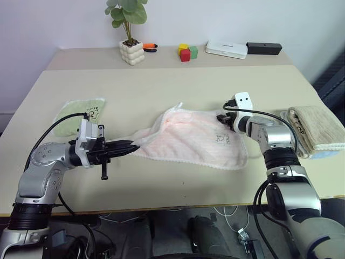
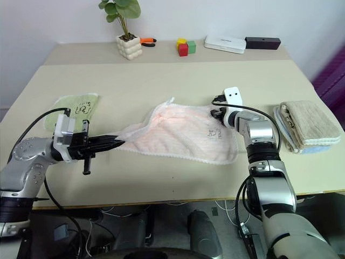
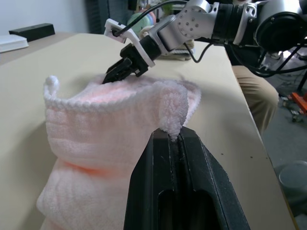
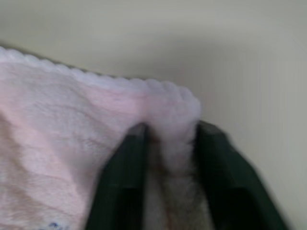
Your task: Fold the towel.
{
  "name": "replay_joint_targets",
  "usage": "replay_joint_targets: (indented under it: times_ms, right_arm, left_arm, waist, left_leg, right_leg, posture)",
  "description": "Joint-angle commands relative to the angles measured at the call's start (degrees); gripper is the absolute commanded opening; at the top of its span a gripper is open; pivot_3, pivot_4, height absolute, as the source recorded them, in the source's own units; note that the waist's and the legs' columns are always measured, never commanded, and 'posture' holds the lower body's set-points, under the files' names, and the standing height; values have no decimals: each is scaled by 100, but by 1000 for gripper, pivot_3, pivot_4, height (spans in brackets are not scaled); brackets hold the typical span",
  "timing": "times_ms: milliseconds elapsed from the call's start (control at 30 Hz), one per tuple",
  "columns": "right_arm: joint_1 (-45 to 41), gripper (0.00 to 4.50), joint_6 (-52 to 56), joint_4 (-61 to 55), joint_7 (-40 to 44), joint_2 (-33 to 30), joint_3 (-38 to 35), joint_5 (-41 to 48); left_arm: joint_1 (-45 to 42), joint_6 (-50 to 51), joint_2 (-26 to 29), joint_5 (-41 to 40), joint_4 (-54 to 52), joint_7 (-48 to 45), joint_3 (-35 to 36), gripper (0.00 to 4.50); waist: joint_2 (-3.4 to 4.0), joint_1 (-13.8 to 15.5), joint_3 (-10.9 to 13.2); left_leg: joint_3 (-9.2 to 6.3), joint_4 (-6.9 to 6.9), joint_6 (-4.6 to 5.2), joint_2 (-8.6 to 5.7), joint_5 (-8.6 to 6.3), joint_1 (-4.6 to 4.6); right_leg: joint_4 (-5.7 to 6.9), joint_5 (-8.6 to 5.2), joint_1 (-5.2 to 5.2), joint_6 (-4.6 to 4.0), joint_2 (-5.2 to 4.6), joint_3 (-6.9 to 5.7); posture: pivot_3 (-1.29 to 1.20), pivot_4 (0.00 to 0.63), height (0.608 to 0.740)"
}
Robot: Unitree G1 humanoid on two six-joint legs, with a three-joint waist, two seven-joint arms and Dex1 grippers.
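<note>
- Nearest the camera, the left gripper (image 1: 128, 147) is raised over the near left of the table (image 1: 161, 86), its black fingers pressed together on a drawn-out corner of the towel (image 1: 188, 137); the left wrist view shows a tuft of pile squeezed between them.
- The towel lies mid-table, partly rumpled, its left corner pulled into a point toward that gripper, the rest spread flat with the small dark printed mark (image 1: 221, 138) near its right side.
- The right gripper (image 1: 222, 119) is at the towel's far right corner; in the right wrist view its fingers (image 4: 125, 177) bracket a bunched fold of the scalloped edge, closing on the cloth.
- The towel looks like soft, light terry: it will sag and drape with no stiffness, and the looped pile should give good friction, so slipping seems unlikely if enough fabric is caught.
- Corners and the hemmed edge are the sensible holds, with the left gripper holding a corner now and the right closing on another; a pinch on the middle would only bunch it.
- A light-green cloth (image 1: 81, 113) lies far left and a beige folded towel (image 1: 317, 128) at the right, both apart from the towel.
</note>
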Motion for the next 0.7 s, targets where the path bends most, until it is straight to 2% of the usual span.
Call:
replay_joint_targets:
  times_ms: [33,200,300,500,633,700]
  right_arm:
    - [95,89,228,-35,-3,30,21,8]
    - [210,89,11,-290,-132,-63,62,-115]
    - [363,89,-228,-696,-145,-120,-153,17]
    - [1002,89,-3,-2149,635,-379,-705,899]
    - [1431,89,-358,-2907,863,-712,-579,825]
    - [1424,89,-143,-3088,935,-666,-745,1146]
  left_arm:
    - [-157,36,5,-7,-164,32,-19,0]
    - [-225,22,-26,95,-64,100,-50,0]
    - [-386,3,-105,203,181,309,-8,0]
    - [-1038,-43,-447,-32,1192,856,584,0]
    - [-1106,-216,-456,379,1560,970,466,0]
    - [-1297,-413,-538,515,1889,972,414,0]
  waist:
    - [-1,3,-1]
    - [-1,11,-1]
    - [-1,36,-1]
    - [1,36,3]
    - [1,8,3]
    - [1,1,3]
  left_leg:
    - [0,0,0,0,0,1]
    - [0,2,0,-1,0,2]
    - [0,2,0,-1,0,1]
    - [-2,5,0,-2,0,-5]
    - [-2,-4,0,-2,0,-4]
    - [-2,-4,0,-1,0,-3]
  right_leg:
    - [0,0,2,0,0,0]
    - [-1,0,5,0,-1,0]
    - [-1,0,4,0,-1,0]
    - [-2,1,1,3,-1,0]
    - [-5,1,-1,4,0,-1]
    - [-4,1,-2,4,2,-1]
  posture:
    - [0,150,740]
    - [0,150,740]
    - [0,150,740]
    - [0,150,740]
    - [0,150,740]
    - [0,150,740]
